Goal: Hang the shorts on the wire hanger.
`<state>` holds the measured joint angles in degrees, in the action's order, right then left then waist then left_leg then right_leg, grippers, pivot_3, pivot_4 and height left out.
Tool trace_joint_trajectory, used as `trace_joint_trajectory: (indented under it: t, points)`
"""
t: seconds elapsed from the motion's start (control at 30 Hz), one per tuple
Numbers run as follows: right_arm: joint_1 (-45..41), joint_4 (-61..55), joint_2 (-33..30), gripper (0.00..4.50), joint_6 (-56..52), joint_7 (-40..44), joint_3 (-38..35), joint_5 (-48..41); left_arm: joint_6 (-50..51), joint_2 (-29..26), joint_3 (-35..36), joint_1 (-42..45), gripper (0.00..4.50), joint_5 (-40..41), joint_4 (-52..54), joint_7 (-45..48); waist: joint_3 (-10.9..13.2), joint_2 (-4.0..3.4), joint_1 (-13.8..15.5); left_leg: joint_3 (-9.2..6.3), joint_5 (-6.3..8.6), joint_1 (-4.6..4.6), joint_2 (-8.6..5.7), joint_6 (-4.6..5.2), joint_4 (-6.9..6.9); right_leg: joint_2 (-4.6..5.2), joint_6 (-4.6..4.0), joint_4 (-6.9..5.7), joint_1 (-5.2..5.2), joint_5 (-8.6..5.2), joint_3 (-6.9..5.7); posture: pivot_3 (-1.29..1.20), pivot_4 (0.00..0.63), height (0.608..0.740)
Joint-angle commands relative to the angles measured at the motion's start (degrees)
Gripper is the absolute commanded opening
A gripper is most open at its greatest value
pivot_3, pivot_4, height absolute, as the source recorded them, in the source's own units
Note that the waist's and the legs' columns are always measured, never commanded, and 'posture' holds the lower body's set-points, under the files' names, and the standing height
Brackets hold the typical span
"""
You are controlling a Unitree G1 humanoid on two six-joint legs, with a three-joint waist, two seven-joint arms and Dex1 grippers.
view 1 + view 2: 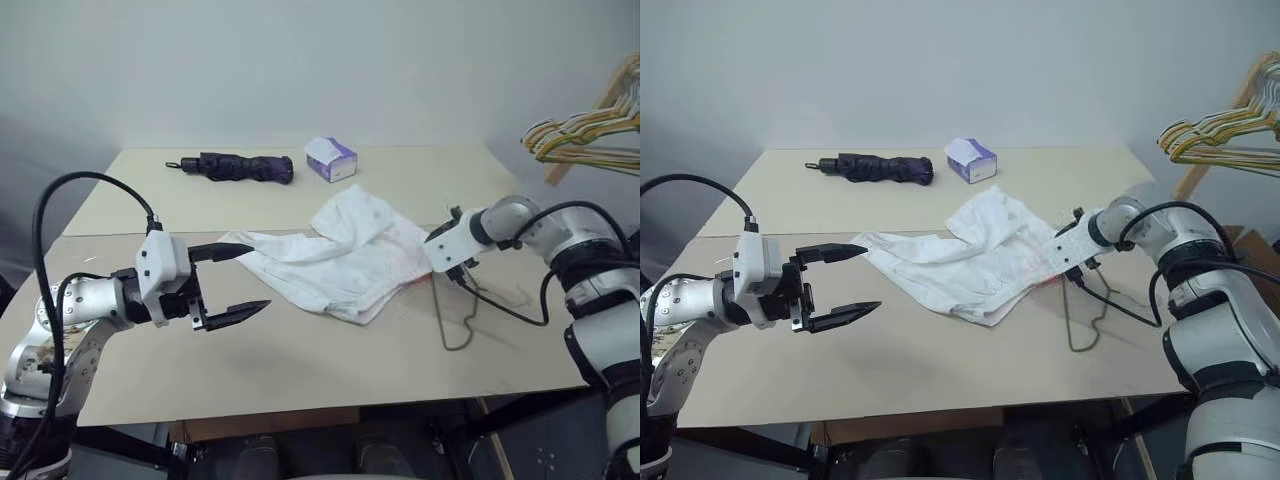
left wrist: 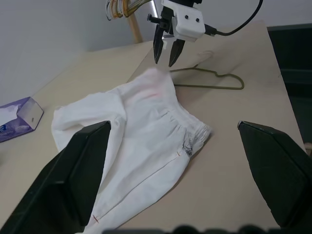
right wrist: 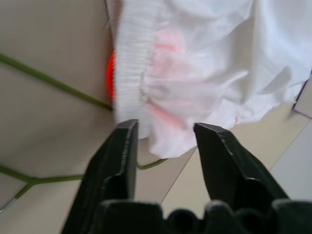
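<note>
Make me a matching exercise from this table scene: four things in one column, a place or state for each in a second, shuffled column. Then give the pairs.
Things:
1. shorts
2. hanger
3. umbrella
4. left gripper

Places or states:
A. folded up, at the table's far side
B. open, holding nothing
C. crumpled, mid-table
D. flat on the table, partly under the shorts

Pairs: 1-C, 2-D, 3-A, 4-B

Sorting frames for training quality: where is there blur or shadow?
Right wrist view: the shorts and wire hanger look soft, close to the lens. Left wrist view: its own fingers are dark, blurred wedges. Left eye view: even light, faint shadows on the table.
</note>
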<state>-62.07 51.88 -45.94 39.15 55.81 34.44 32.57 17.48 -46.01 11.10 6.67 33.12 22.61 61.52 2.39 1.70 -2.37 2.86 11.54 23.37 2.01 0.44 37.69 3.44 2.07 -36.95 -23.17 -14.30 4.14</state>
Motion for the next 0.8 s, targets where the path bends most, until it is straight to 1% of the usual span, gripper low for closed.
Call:
trace_joint_trajectory:
  t: [0.03,0.07,0.1,0.13,0.17,0.2,0.23,0.27,0.33,0.43,0.5,0.53,0.57,0.67,0.73,0.8]
  points:
    - [4.59,-11.43,-2.77,3.62,-4.59,1.68,-6.56,-5.97,-1.16,-0.23,0.49,0.75,4.50,-0.07,0.23,0.30,0.00,0.00,-0.12,-0.02,0.00,-0.01,0.01,0.00,0.00,-0.01,0.07,-0.03,0.00,0.03,-0.01,0.03,0.000,0.740]
    - [8.54,-18.67,-3.31,4.00,-8.81,2.89,-9.09,-9.13,-1.21,-0.18,0.33,0.83,4.50,-0.20,0.15,0.33,0.00,0.00,-0.08,-0.03,0.00,-0.04,0.00,0.00,0.00,-0.01,0.20,-0.06,0.02,0.08,-0.01,0.03,0.000,0.740]
    - [13.56,-28.25,-2.94,4.38,-16.36,4.01,-12.15,-12.75,-1.27,-0.22,0.20,0.97,4.50,-0.30,0.03,0.46,0.00,0.00,-0.07,-0.05,0.00,-0.03,0.02,0.00,-0.01,-0.02,0.27,-0.06,0.02,0.11,-0.02,0.03,0.000,0.740]
    - [18.46,-38.26,-1.43,4.45,-26.51,4.66,-14.93,-15.12,-1.35,-0.29,0.10,1.20,4.50,-0.38,-0.26,0.69,-0.01,0.01,-0.05,-0.06,0.00,-0.07,0.02,0.00,0.00,-0.03,0.31,-0.11,0.04,0.11,-0.01,0.02,0.000,0.740]
    - [21.86,-45.51,-0.25,4.45,-34.19,5.15,-16.86,-16.24,-1.41,-0.34,0.04,1.37,4.50,-0.42,-0.47,0.87,-0.01,0.01,-0.13,-0.08,0.00,-0.07,0.04,0.00,-0.02,-0.05,0.32,-0.12,0.03,0.10,-0.01,0.02,0.000,0.740]
    - [25.75,-54.53,1.12,4.45,-43.50,6.92,-17.83,-18.20,-1.47,-0.33,-0.18,1.75,4.50,-0.55,-0.87,1.00,-0.01,-0.01,-0.30,-0.10,0.00,-0.09,0.09,0.00,-0.01,-0.08,0.30,-0.19,0.04,0.09,-0.01,0.01,0.000,0.740]
    - [28.76,-62.19,2.64,4.45,-51.99,8.07,-17.96,-18.44,-1.52,-0.31,-0.37,2.10,4.50,-0.65,-1.22,1.10,-0.01,-0.06,-0.22,-0.08,0.00,-0.11,0.12,0.00,-0.01,-0.12,0.31,-0.23,0.01,0.10,0.03,0.00,0.000,0.740]
    - [30.66,-67.49,3.57,4.45,-57.99,8.91,-17.88,-18.36,-1.54,-0.29,-0.51,2.33,4.50,-0.73,-1.45,1.16,-0.01,-0.11,-0.12,-0.08,0.00,-0.10,0.12,0.00,-0.01,-0.14,0.32,-0.24,-0.01,0.09,0.01,0.00,0.000,0.740]
    - [32.94,-75.20,7.10,4.45,-69.73,8.86,-14.15,-14.94,-1.67,-0.11,-1.00,2.81,4.50,-0.90,-1.77,1.52,0.01,-0.14,-0.03,-0.07,0.01,-0.10,0.10,-0.01,0.02,-0.13,0.50,-0.24,-0.01,-0.01,-0.02,-0.01,0.000,0.740]
    - [32.73,-78.77,12.57,4.45,-84.06,6.57,-7.17,-9.92,-1.69,0.24,-1.39,3.02,4.50,-1.14,-1.84,1.82,-0.08,0.00,-0.09,-0.03,0.02,-0.10,0.08,-0.03,0.05,-0.08,0.69,-0.15,-0.01,-0.15,-0.06,-0.01,0.000,0.740]
    - [30.53,-77.59,16.41,4.45,-92.52,4.60,-2.04,-6.44,-1.61,0.42,-1.35,2.91,4.50,-1.26,-1.77,1.86,-0.10,0.03,-0.12,-0.02,0.06,-0.08,0.08,-0.11,0.05,-0.06,0.59,-0.14,-0.04,-0.20,-0.09,-0.01,0.000,0.740]
    - [29.37,-76.94,17.78,4.45,-95.63,3.97,0.16,-5.27,-1.64,0.49,-1.33,2.81,4.50,-1.36,-1.74,1.84,-0.09,0.03,-0.15,-0.01,0.19,-0.06,0.07,-0.31,0.05,-0.05,0.49,-0.14,-0.06,-0.22,-0.08,-0.01,0.000,0.740]
    - [28.01,-76.30,18.96,4.45,-98.87,3.53,2.34,-4.38,-1.71,0.57,-1.34,2.70,4.50,-1.49,-1.69,1.78,-0.09,0.02,-0.18,0.00,0.18,-0.03,0.06,-0.30,0.05,-0.04,0.34,-0.17,-0.09,-0.12,-0.08,-0.01,0.000,0.740]
    - [24.48,-74.03,21.33,4.45,-105.50,1.89,8.79,-2.35,-1.78,0.93,-1.20,2.38,4.50,-1.76,-1.32,1.05,-0.09,0.02,-0.23,-0.01,0.15,0.01,0.06,-0.26,0.05,-0.06,0.32,-0.17,-0.12,0.08,-0.10,-0.01,0.000,0.740]
    - [22.77,-71.75,21.74,4.45,-107.14,0.28,13.36,-0.59,-1.85,1.13,-1.05,2.24,4.50,-1.95,-1.13,0.51,-0.09,0.03,-0.27,-0.01,0.15,0.03,0.05,-0.25,0.05,-0.05,0.33,-0.16,-0.12,0.08,-0.10,-0.01,0.000,0.740]
    - [21.62,-69.46,21.72,4.05,-106.80,-1.38,16.61,0.81,-1.89,1.18,-0.99,2.14,4.50,-2.05,-0.91,0.16,-0.10,0.03,-0.16,-0.02,0.16,0.02,0.05,-0.26,0.05,-0.05,0.34,-0.15,-0.11,0.07,-0.13,-0.01,0.000,0.740]
